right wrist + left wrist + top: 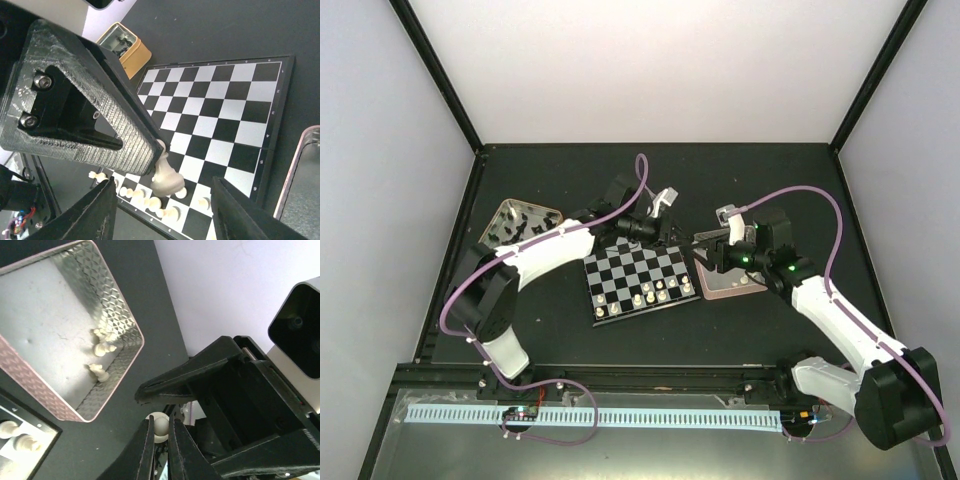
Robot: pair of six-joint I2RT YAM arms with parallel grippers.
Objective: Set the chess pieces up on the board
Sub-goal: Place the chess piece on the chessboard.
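Observation:
The board [638, 272] lies in the middle of the table with several cream-white chess pieces [650, 294] along its near rows. My left gripper [160, 421] is shut on a white piece [161, 426] by its round head, held in the air past the board's far right corner [686, 238]. In the right wrist view that piece [168, 177] hangs from the left finger [115, 125] above the board [220, 115]. My right gripper [162, 192] stands open around it, both fingers apart from it. Black pieces lie in the tin [524, 221].
A pink tray [119, 371] right of the board holds a few loose white pieces [100, 347]. In the top view that tray [732, 290] sits under the right arm. The gold-rimmed tin [123, 46] stands left of the board. Black frame rails border the table.

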